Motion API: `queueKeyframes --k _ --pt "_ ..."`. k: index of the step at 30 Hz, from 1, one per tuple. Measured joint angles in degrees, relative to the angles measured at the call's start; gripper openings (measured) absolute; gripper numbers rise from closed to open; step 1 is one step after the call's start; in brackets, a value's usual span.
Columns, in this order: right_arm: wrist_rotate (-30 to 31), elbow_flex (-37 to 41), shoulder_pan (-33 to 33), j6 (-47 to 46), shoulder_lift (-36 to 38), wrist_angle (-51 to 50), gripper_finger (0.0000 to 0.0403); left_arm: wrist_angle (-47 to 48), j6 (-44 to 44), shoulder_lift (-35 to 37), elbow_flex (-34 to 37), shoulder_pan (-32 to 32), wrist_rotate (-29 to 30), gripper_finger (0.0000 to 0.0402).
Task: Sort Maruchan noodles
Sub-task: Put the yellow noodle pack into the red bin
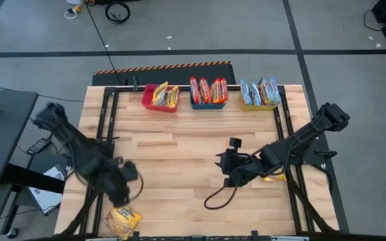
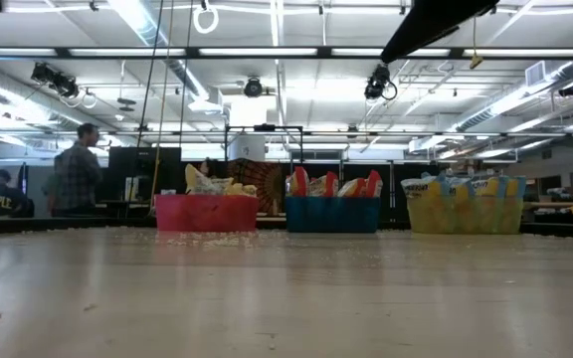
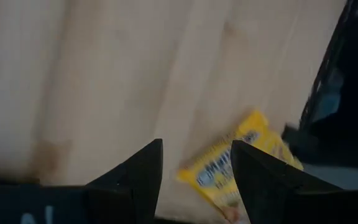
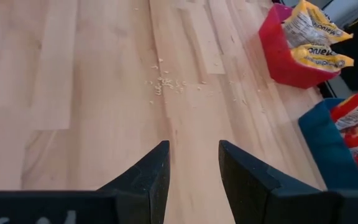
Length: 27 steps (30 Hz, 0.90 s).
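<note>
The left gripper (image 1: 127, 189) is hovering over the bench (image 1: 179, 154) near its front left corner, its fingers (image 3: 138, 177) standing apart with nothing between them. Just beyond the fingertips, a yellow noodle packet (image 1: 123, 221) is lying flat on the wood at the front edge, close to that corner; the left wrist view is showing it (image 3: 238, 165) beside the dark frame rail, untouched by either finger.

The right gripper (image 1: 224, 169) is hanging over the middle of the bench, right of centre, pointing toward the back left. Its fingers (image 4: 148, 180) are parted over bare wood and are gripping nothing. A second yellow packet (image 1: 274, 177) is peeking out from under the right arm near the right edge.

Along the back edge three bins are standing in a row. The red bin (image 1: 154, 102) on the left is holding yellow packets (image 1: 165, 96), the blue bin (image 1: 208, 104) in the middle is holding red packets (image 1: 208, 89), and the yellow bin (image 1: 259, 105) on the right is holding pale blue-silver packets (image 1: 260, 92). Small noodle crumbs (image 4: 165, 84) are lying scattered on the wood in front of the red bin.

In the room behind the bench, a person in a plaid shirt (image 2: 76, 177) is standing.
</note>
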<state>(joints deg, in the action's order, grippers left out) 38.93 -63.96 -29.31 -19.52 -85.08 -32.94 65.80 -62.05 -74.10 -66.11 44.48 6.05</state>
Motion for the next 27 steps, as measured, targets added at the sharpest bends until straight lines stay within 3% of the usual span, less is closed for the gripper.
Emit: queueKeyframes --k 7,12,18,27 --pt "-0.4 0.0 -2.0 1.1 0.0 3.8 0.0144 -7.1 -14.1 -10.4 0.0 6.2 -4.9 0.0201" --pt "-5.0 0.0 -3.2 2.0 0.0 4.8 0.0144 -12.2 -15.0 -17.5 0.0 6.3 -13.7 0.0231" --pt "-6.9 0.0 -5.6 0.9 0.0 4.8 0.0145 -12.9 -2.7 -24.0 0.0 6.3 -18.3 0.0257" --pt "-5.6 0.0 -8.5 -1.3 0.0 4.9 0.0144 -11.1 15.1 -27.9 1.2 4.4 -21.4 0.0240"
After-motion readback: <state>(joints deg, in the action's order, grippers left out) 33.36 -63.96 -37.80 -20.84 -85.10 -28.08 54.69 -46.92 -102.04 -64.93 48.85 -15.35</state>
